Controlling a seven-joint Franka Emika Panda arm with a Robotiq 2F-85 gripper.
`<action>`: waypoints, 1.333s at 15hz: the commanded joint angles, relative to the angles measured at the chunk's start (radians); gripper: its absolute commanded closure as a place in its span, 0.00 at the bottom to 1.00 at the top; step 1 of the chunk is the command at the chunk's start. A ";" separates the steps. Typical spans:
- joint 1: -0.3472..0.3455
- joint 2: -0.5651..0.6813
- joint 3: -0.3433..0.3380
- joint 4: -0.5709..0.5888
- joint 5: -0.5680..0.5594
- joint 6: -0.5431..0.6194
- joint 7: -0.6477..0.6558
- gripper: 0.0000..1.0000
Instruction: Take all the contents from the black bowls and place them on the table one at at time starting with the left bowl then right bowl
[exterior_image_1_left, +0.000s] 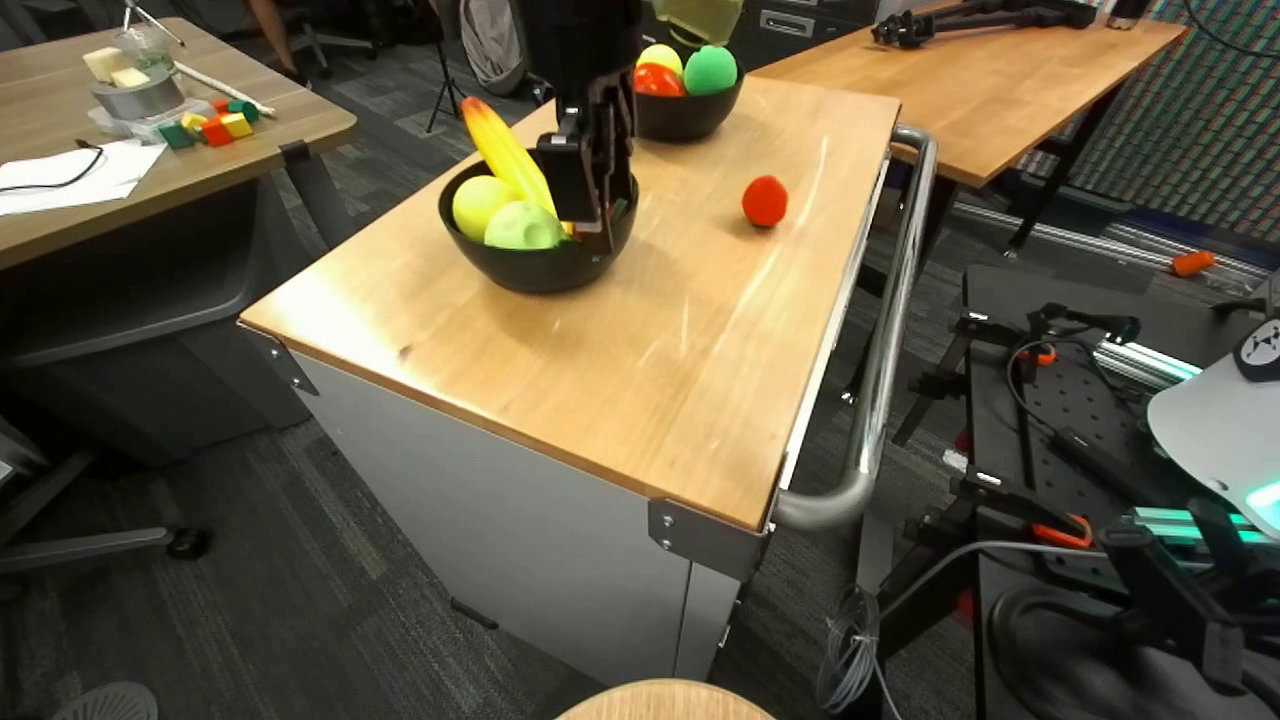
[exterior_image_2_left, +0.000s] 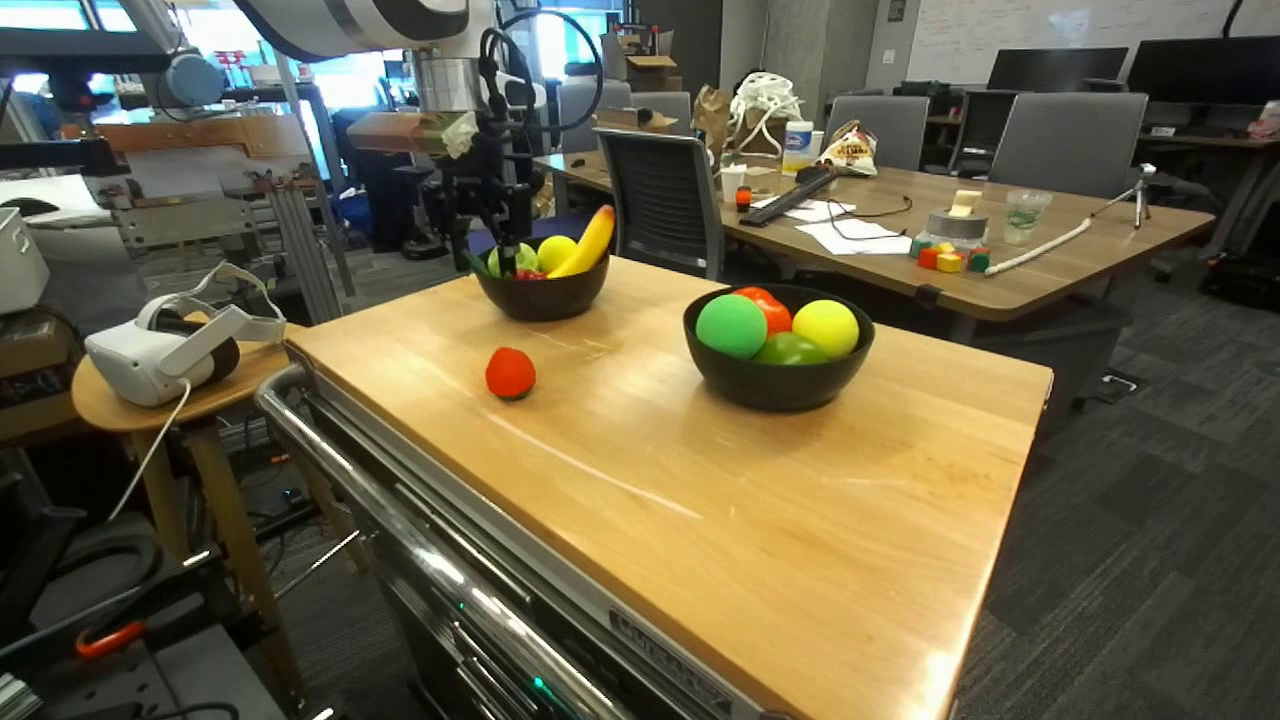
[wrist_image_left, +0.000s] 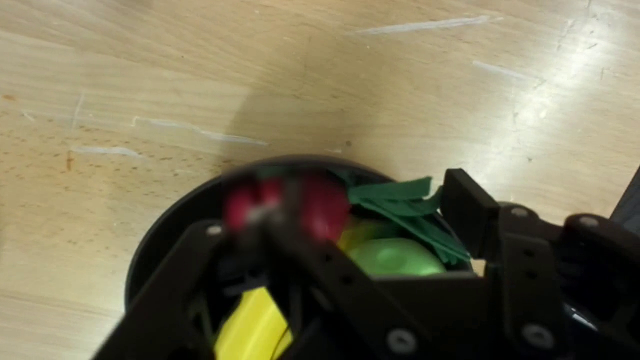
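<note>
My gripper (wrist_image_left: 367, 205) reaches down into a black bowl (exterior_image_1_left: 530, 270), its fingers apart. Dark green leaves (wrist_image_left: 395, 200) lie between them, close to the right finger; whether it touches them I cannot tell. A dark red piece (wrist_image_left: 322, 207) is partly hidden behind the blurred left finger. The same bowl holds a banana (exterior_image_2_left: 590, 245), a yellow fruit (exterior_image_1_left: 480, 205) and a light green fruit (exterior_image_1_left: 523, 225). Another black bowl (exterior_image_2_left: 780, 390) holds a green ball (exterior_image_2_left: 732, 325), a yellow one (exterior_image_2_left: 826, 328), a red piece (exterior_image_2_left: 768, 308) and a dark green piece (exterior_image_2_left: 790, 350). On the table (exterior_image_1_left: 640, 400) lies a red fruit (exterior_image_1_left: 765, 202).
Along one side of the table runs a metal rail handle (exterior_image_1_left: 905, 290). In an exterior view a white headset (exterior_image_2_left: 180, 340) rests on a stool beside the table. A separate desk (exterior_image_2_left: 1080, 240) carries small coloured blocks (exterior_image_2_left: 945, 258) and papers.
</note>
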 joint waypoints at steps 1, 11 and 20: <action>0.015 0.032 -0.008 0.068 -0.006 -0.048 -0.024 0.60; 0.018 0.040 -0.011 0.106 -0.011 -0.062 -0.039 0.91; 0.018 0.045 -0.010 0.120 -0.019 -0.088 -0.080 0.91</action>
